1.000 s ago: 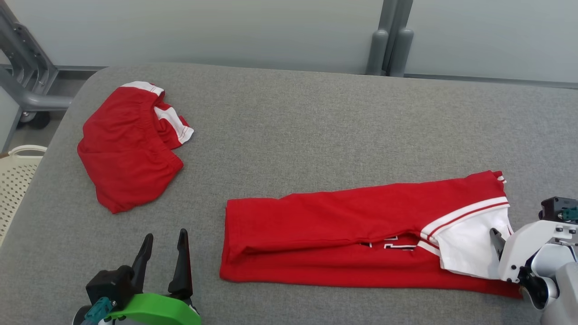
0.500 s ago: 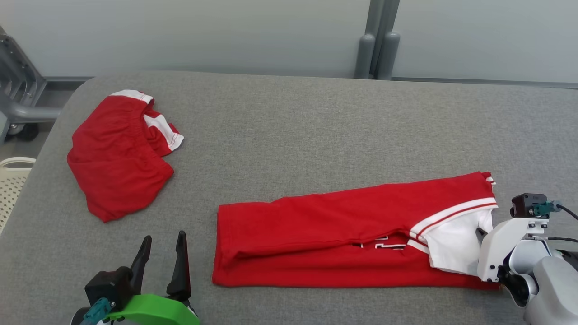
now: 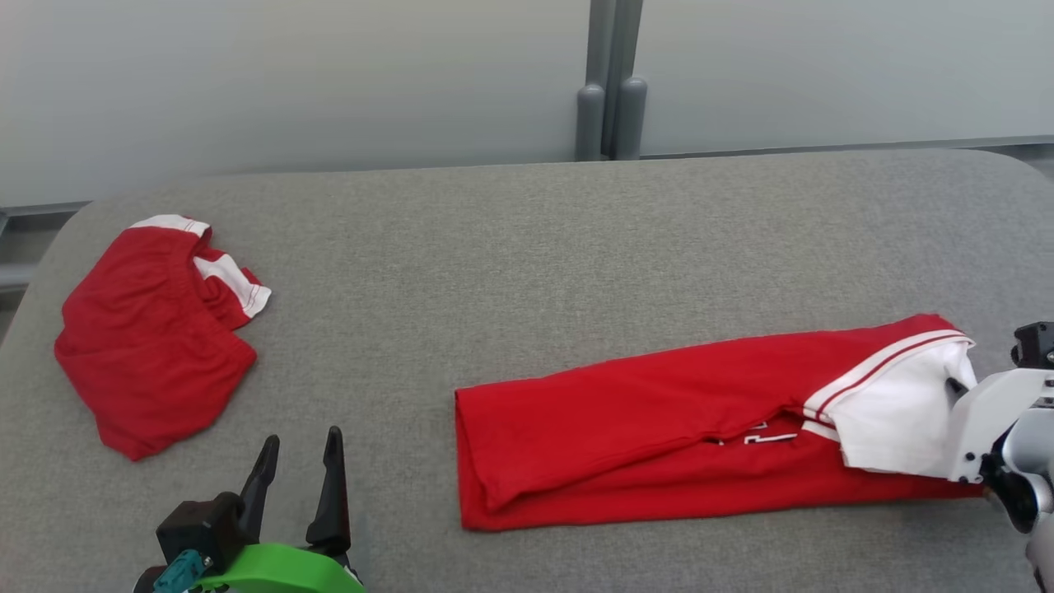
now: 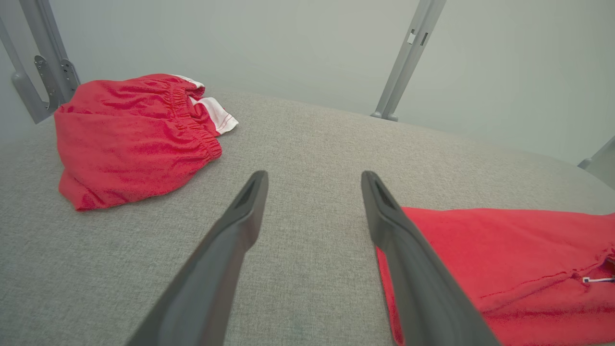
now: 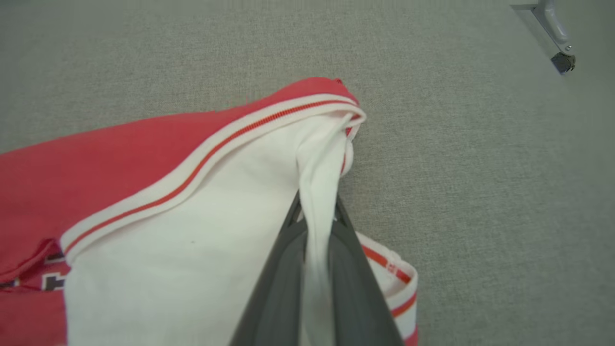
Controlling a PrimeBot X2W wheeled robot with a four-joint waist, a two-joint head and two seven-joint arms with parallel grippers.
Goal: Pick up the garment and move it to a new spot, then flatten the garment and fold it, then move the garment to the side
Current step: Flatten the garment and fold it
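- Right gripper (image 5: 318, 205) has clamped onto the white sleeve (image 5: 192, 240) of the folded red jersey (image 3: 642, 428) at 3 o'clock.
- Left gripper (image 3: 302, 436) gapes empty; moving the jersey aside is likely next.

Soft, even, bright light covers the grey fabric tabletop (image 3: 527, 247). The long red and white folded garment (image 3: 659, 428) casts a thin, faint shadow at its near edge. Wrist views bend towards their edges. The right gripper (image 5: 316, 206), close to its lens, shows 2 blurred dark fingers (image 5: 283, 293).
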